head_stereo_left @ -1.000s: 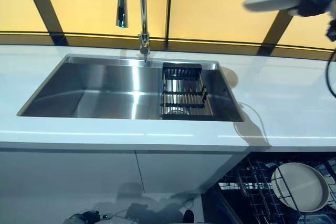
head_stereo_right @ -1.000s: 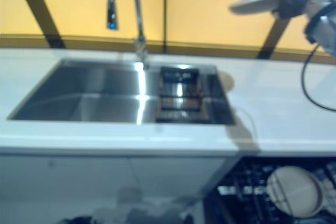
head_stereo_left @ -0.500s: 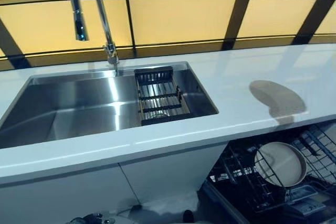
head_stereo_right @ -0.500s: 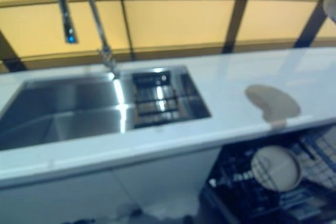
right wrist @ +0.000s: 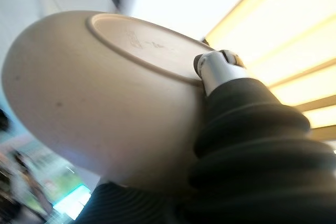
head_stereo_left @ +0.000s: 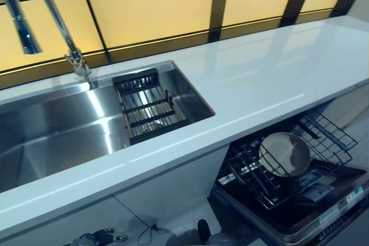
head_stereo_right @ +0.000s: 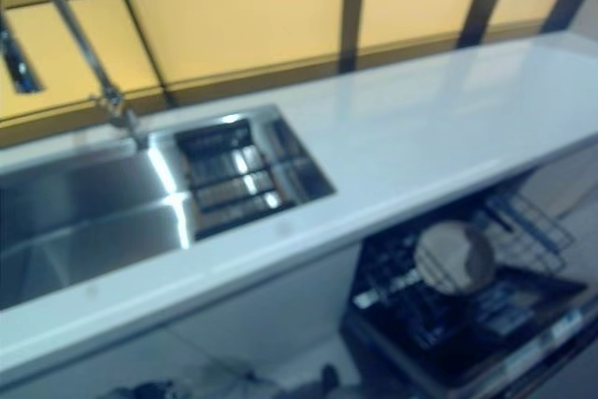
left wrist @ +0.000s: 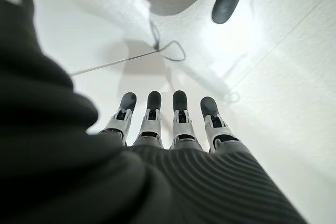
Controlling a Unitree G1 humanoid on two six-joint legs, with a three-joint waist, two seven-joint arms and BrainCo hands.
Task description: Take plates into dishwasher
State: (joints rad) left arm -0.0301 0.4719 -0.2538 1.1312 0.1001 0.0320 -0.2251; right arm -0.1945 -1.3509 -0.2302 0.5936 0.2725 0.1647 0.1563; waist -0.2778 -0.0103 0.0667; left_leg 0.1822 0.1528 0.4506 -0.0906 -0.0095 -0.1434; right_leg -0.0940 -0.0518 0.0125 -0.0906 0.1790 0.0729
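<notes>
In the right wrist view my right hand (right wrist: 231, 129) holds a cream plate (right wrist: 94, 98), seen from its underside, with a fingertip (right wrist: 215, 69) on its foot ring. This hand shows in neither eye view. Below the white counter (head_stereo_left: 271, 79), the open dishwasher's lower rack (head_stereo_left: 277, 177) holds another cream plate (head_stereo_left: 284, 154) standing on edge; it also shows in the right eye view (head_stereo_right: 455, 255). My left hand (left wrist: 168, 145) is open and empty, fingers straight over the white floor.
A steel sink (head_stereo_left: 63, 131) with a dark drain basket (head_stereo_left: 147, 110) and a tall faucet (head_stereo_left: 34, 10) lies at the left. White cabinet fronts (head_stereo_left: 161, 194) stand under the counter. The dishwasher door (head_stereo_left: 311, 223) lies open at the lower right.
The camera has swung to the right: the sink has slid left and the dishwasher rack shows more fully. My right hand with its plate has left the eye views.
</notes>
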